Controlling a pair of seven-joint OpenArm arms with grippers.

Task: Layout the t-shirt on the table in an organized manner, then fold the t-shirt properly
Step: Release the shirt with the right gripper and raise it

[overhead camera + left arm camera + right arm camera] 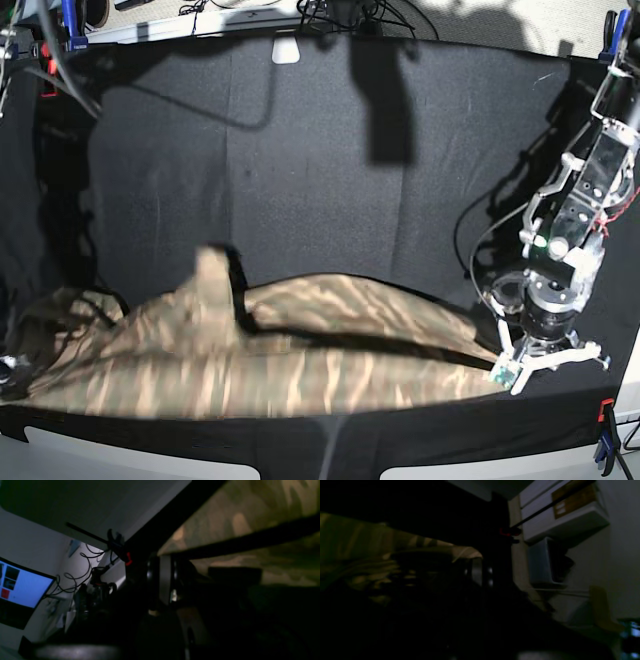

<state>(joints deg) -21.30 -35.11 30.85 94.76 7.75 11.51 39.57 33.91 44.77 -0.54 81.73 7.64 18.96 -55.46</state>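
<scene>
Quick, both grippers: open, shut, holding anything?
Left gripper: shut on the t-shirt, at its edge.
Right gripper: shut; the base view barely shows it, the cloth reaches it, grip uncertain.

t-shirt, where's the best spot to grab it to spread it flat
Probably the t-shirt by its two outer ends, from the sides: it is held up in a long stretched strip above the near part of the table. The left gripper is already shut on one end.
</scene>
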